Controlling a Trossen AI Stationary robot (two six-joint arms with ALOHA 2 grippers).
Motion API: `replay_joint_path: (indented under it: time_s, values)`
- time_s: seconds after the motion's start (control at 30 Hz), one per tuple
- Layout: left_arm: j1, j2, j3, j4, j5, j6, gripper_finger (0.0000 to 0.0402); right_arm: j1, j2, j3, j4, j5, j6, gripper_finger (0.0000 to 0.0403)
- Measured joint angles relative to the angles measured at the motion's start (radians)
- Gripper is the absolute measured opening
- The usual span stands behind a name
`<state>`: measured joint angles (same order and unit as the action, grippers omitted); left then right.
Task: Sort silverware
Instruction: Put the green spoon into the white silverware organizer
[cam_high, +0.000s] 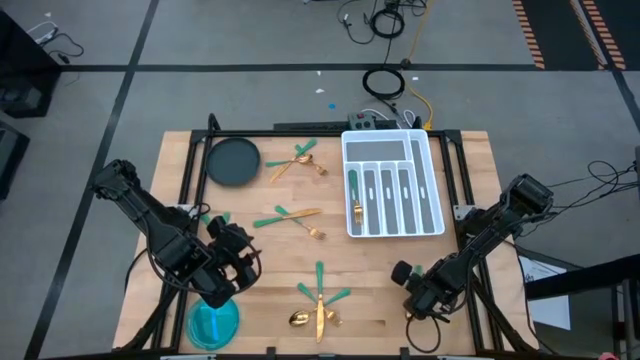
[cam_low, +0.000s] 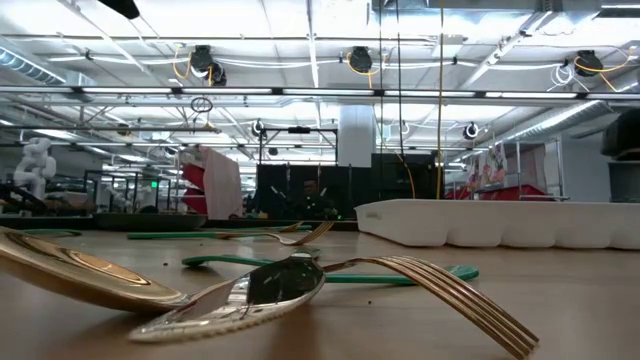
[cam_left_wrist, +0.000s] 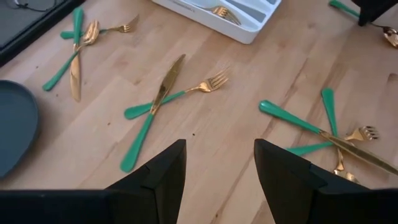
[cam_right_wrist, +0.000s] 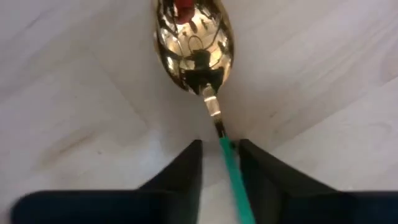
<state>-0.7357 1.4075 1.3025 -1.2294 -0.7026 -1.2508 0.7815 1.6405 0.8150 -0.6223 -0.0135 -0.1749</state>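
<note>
A gold-headed spoon (cam_right_wrist: 193, 43) with a slim green handle lies flat on the wooden table near its right front. My right gripper (cam_right_wrist: 221, 168) (cam_high: 405, 275) points straight down over it, open only a little, with the handle between its fingers. My left gripper (cam_left_wrist: 217, 180) (cam_high: 235, 265) hangs open above the table's left front and holds nothing. More silverware lies in three crossed piles: far (cam_high: 300, 160), middle (cam_high: 295, 218) and near (cam_high: 320, 305). One fork (cam_high: 355, 205) lies in the white tray's left slot. My right gripper comes from above with one finger on each side of the spoon's green handle (cam_right_wrist: 227, 152), just behind the gold neck. One finger (cam_right_wrist: 261, 174) seems to lie against the handle's side. The other stands a small gap away. The spoon lies flat on the table.
The white compartmented tray (cam_high: 393, 135) stands at the far right. A dark round plate (cam_high: 232, 160) sits at the far left. A blue dish (cam_high: 213, 322) is at the front left under my left arm. Bare wood lies between the piles.
</note>
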Motion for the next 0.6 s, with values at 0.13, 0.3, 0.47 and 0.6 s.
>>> replay_joint_path:
  time_s: [0.13,0.3,0.47,0.6]
  values:
    - [0.000,0.000,0.000,-0.022,-0.006,-0.001,0.0196,-0.003,0.001,0.000,0.008,0.004,0.048,0.0009]
    - [0.000,0.000,0.000,-0.031,-0.009,-0.001,0.0196,-0.003,0.002,0.000,0.007,0.010,0.151,0.0004]
    - [0.000,0.000,0.000,-0.045,-0.014,-0.001,0.0196,-0.003,0.006,0.026,-0.017,0.016,0.289,0.0002]
    - [0.000,0.000,0.000,-0.045,-0.025,-0.001,0.0196,-0.004,0.008,0.051,-0.030,0.040,0.413,0.0001]
